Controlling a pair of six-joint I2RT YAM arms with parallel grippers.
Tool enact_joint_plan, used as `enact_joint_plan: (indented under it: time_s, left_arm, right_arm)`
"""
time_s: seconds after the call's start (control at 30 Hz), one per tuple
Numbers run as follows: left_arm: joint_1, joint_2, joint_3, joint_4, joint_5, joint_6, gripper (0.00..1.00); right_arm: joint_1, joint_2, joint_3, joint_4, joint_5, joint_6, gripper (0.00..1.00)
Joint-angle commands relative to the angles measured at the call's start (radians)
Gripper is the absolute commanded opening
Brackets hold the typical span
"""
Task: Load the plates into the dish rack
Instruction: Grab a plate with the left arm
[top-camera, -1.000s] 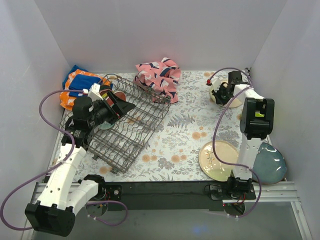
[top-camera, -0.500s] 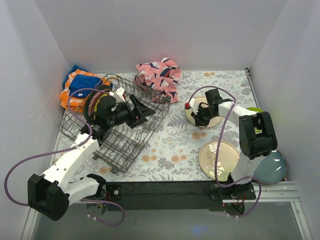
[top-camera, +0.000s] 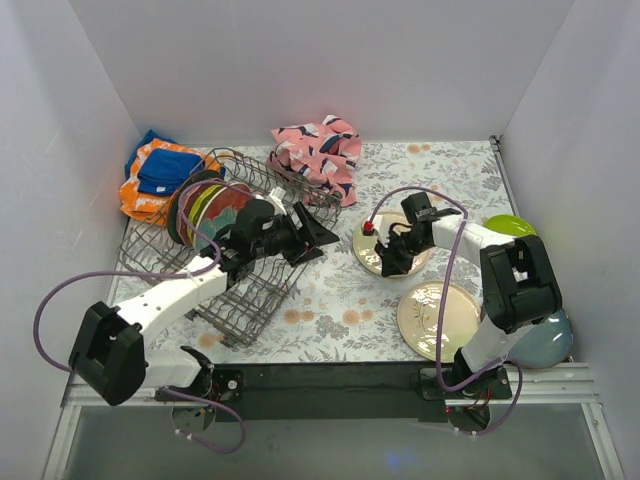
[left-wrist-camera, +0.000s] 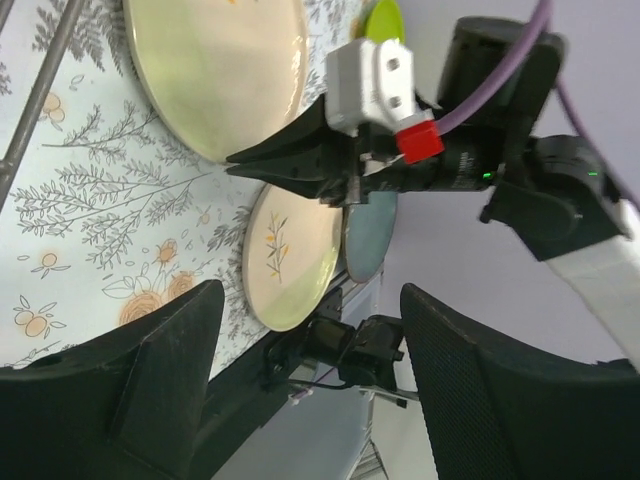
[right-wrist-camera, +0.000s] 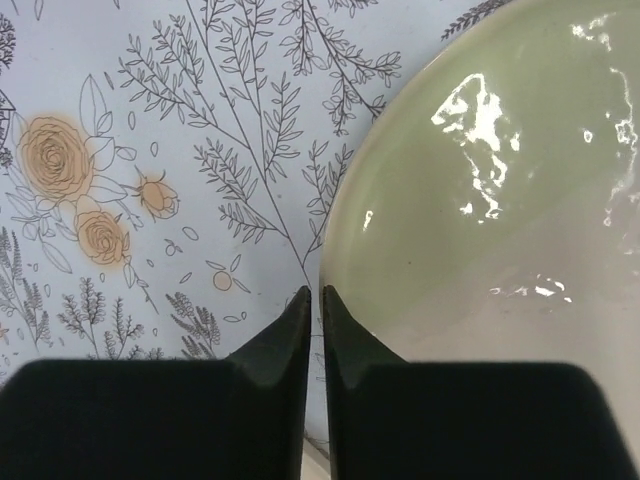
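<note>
Right gripper (right-wrist-camera: 314, 292): fingers are clenched on the very rim of the pale plate (right-wrist-camera: 480, 200), with only a thin sliver of edge pinched between the tips. Whether the plate is clear of the table (top-camera: 340, 300) cannot be told.

Left gripper (top-camera: 315, 238): jaws are spread wide and nothing is held. It is pointed at the pinched plate from the rack side.

Dish rack (top-camera: 250, 285): it is set askew at the left of the table, with several plates (top-camera: 205, 205) stood in its far end. The pinched plate is close to it, to the right.

Risks noted:
- The hold is shallow and off-centre, so the glossy plate is likely to pivot or slide out if swung quickly.
- The two grippers are close together; contact is possible if a hand-over is attempted without the jaws being lined up on a free part of the rim.
- The rack could be nudged by the left arm lying over it, so the slots would be shifted.
- Two more plates, a cream one (top-camera: 437, 320) and a blue-grey one (top-camera: 550, 335), lie near the right arm's base and could be clipped.
</note>
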Motion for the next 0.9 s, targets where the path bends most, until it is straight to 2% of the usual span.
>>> enact_joint_plan:
  time_s: [0.0, 0.13, 0.2, 0.47, 0.6, 0.63, 0.87]
  left_arm:
    - [-0.075, 0.090, 0.052, 0.026, -0.069, -0.031, 0.67]
    - [-0.132, 0.171, 0.110, 0.005, -0.132, -0.055, 0.66]
    - [-0.162, 0.225, 0.147, -0.017, -0.174, -0.069, 0.65]
    - [-0.236, 0.443, 0.285, -0.078, -0.252, -0.141, 0.58]
    - [-0.259, 0.570, 0.404, -0.234, -0.324, -0.163, 0.58]
    - [-0.262, 0.587, 0.450, -0.260, -0.383, -0.166, 0.58]
    - [-0.267, 0.688, 0.541, -0.397, -0.509, -0.235, 0.51]
  right_arm:
    - [-0.028, -0.051, 0.079, -0.096, -0.011, 0.064, 0.19]
    - [-0.117, -0.075, 0.156, -0.103, -0.007, 0.104, 0.43]
    - [-0.176, -0.087, 0.177, -0.105, -0.014, 0.116, 0.47]
    - [-0.278, -0.162, 0.132, -0.100, -0.072, 0.165, 0.56]
    - [-0.279, -0.212, 0.092, -0.088, -0.105, 0.148, 0.60]
    - [-0.281, -0.231, 0.080, -0.088, -0.109, 0.145, 0.60]
    - [-0.283, -0.269, 0.049, -0.087, -0.134, 0.131, 0.61]
